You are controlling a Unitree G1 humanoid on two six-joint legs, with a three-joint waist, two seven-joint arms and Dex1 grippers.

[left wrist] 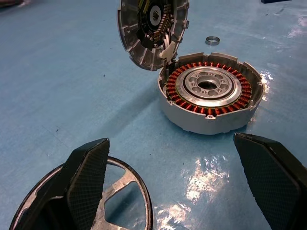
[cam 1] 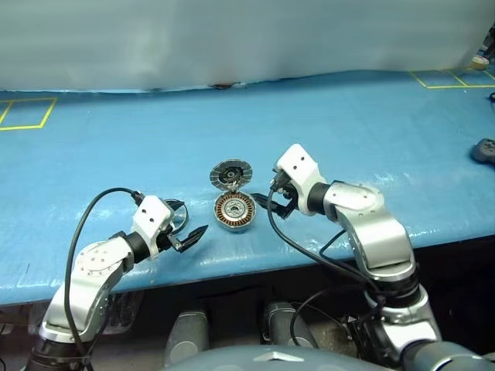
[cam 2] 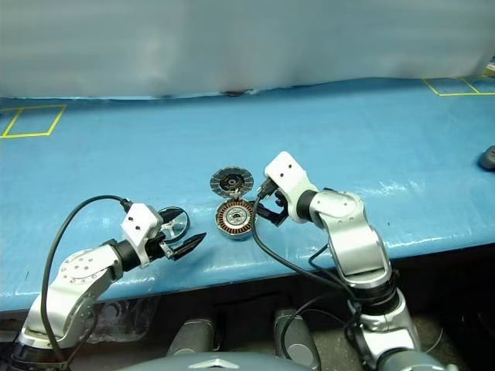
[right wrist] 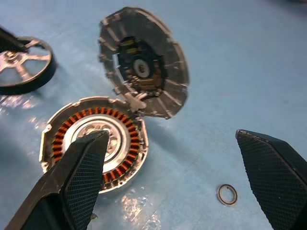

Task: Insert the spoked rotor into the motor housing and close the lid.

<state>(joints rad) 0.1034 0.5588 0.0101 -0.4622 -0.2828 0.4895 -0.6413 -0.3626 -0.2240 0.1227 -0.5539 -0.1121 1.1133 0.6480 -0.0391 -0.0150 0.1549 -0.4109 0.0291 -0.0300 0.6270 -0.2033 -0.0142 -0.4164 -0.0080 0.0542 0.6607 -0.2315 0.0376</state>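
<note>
Copper-wound motor housing [right wrist: 93, 146] w/ lid [right wrist: 144, 72] up (wrist view adds small ring [right wrist: 227, 194]).

A blue sheet [cam 1: 371, 131] covers the table. Yellow tape squares [cam 1: 27, 114] mark its far corners on both sides. A small metal ring [right wrist: 227, 194] lies flat on the sheet. A dark object [cam 1: 485, 150] sits at the right edge, type indeterminate.

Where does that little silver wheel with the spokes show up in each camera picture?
Left eye: the small silver spoked rotor lies behind the left gripper.
Right eye: it lies left of the copper-wound round housing.
Left wrist: it lies beside one finger.
Right wrist: it lies beyond the housing.
Shared landmark: the raised ribbed lid.
</note>
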